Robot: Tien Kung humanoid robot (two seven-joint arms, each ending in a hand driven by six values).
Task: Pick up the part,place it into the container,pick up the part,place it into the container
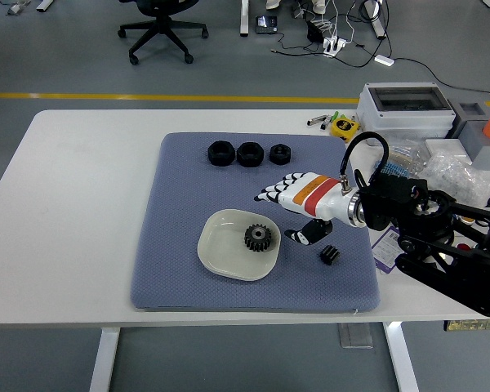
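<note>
Black toothed gear (pixel 258 237) is lying in the cream dish (pixel 215 255); the right hand (pixel 302 196), fingers spread and empty, is best lowered squarely over the small black part (pixel 330 255) at lower right.

Floor (pixel 65 57): grey, with a yellow line (pixel 147 97) running across. Black office chair (pixel 159 28) at top left. White surface (pixel 73 212); cables (pixel 343 37) on floor at top right.
</note>
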